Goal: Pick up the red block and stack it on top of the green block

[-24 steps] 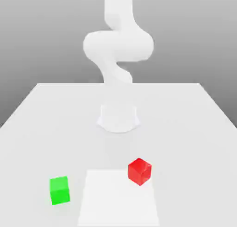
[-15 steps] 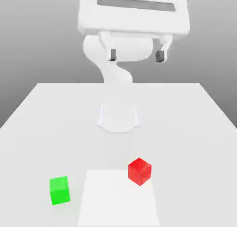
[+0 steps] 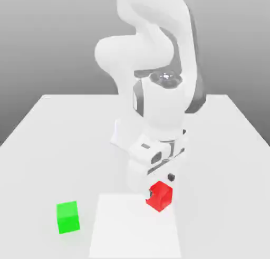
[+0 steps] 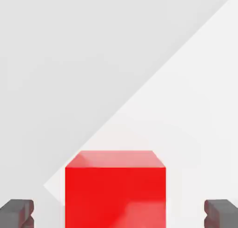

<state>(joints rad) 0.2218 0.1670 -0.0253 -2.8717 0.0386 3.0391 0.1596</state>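
A pale grey table [image 3: 211,163] is seen, on which a white square [image 3: 134,231], the red block [image 3: 160,197] over its far edge, and the green block [image 3: 68,217] are laid

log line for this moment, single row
end effector: open, fingers either side of red block | red block: on table, ungrasped | green block: apart, nothing on top | stack: not made
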